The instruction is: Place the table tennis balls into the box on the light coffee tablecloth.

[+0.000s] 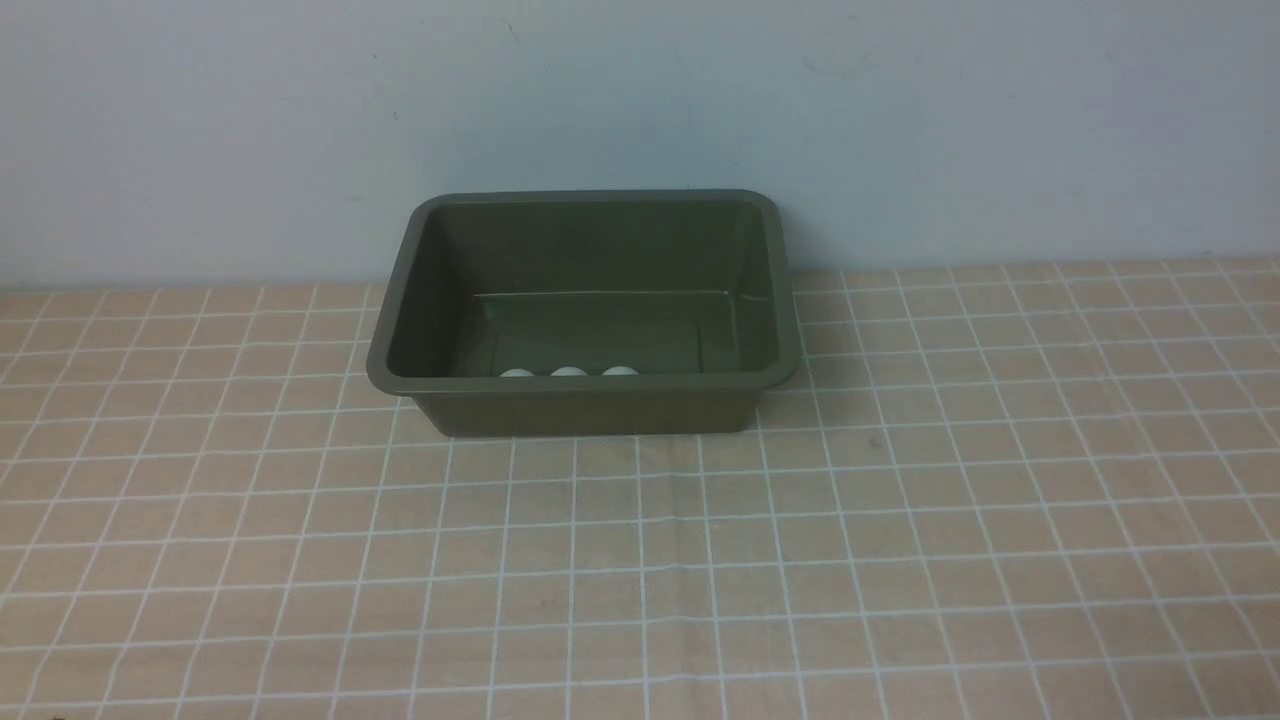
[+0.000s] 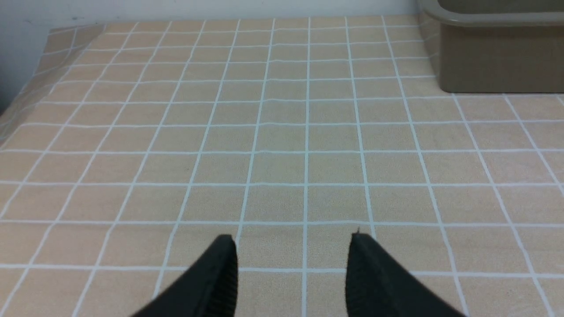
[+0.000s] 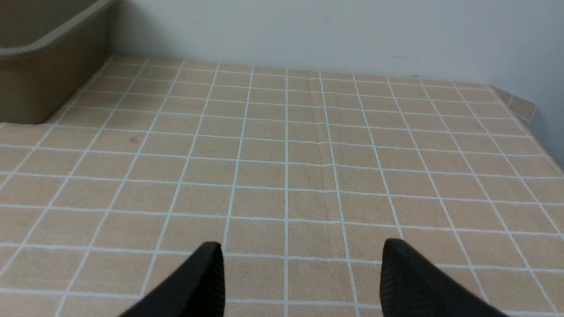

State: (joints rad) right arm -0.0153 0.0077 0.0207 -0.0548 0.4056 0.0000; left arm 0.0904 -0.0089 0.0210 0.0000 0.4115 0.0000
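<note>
Both pincers empty above the cloth, balls in the tub

The left pincer [image 2: 291, 273] and right pincer [image 3: 299, 277] each hang over the light tan-peach cloth with its white-line grid [image 1: 640, 560], fingers parted with nothing between them. Farther out, against the pale wall, the olive-green rectangular plastic tub [image 1: 585, 405] rests on that cloth; three small white table tennis balls [image 1: 568, 372] show in a row behind its near rim.
</note>
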